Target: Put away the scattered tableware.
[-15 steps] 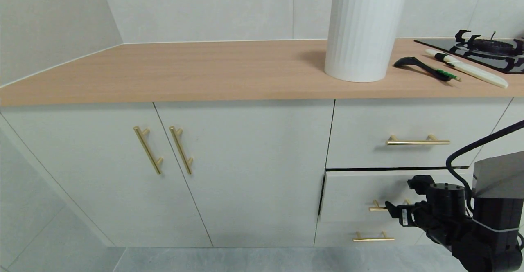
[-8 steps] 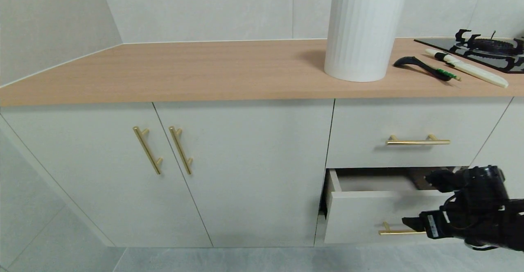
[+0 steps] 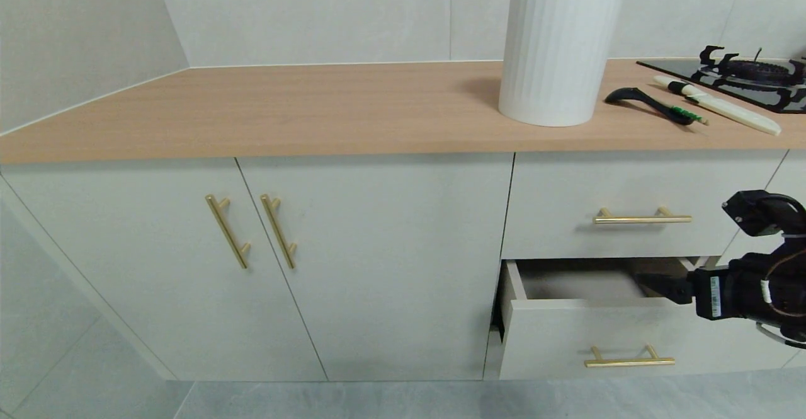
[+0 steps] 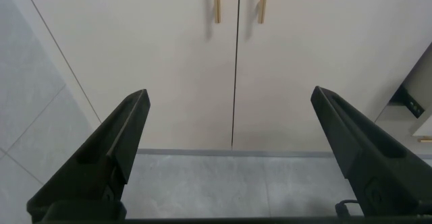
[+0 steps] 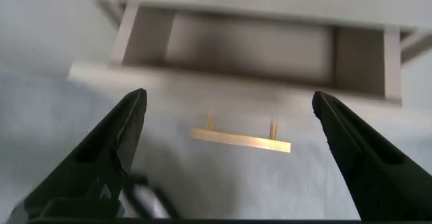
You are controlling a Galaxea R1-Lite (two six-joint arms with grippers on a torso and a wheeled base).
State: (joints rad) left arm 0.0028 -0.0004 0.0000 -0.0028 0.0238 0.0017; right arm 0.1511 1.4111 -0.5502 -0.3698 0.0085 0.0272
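Drawer (image 3: 585,337) now pulled well out, barely cracked a second ago. Right gripper (image 5: 229,102) has let go of the handle (image 3: 630,361) and lifted, jaws spread wide. Left gripper (image 4: 229,94) jaws also apart, facing cupboard doors (image 4: 290,69). Spoon (image 3: 652,104) and knife (image 3: 724,107) lie on tabletop (image 3: 315,110) beside vase (image 3: 554,47). Likely pickup next.

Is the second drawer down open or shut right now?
Open. The drawer front stands out from the cabinet face, and its inside shows above it.
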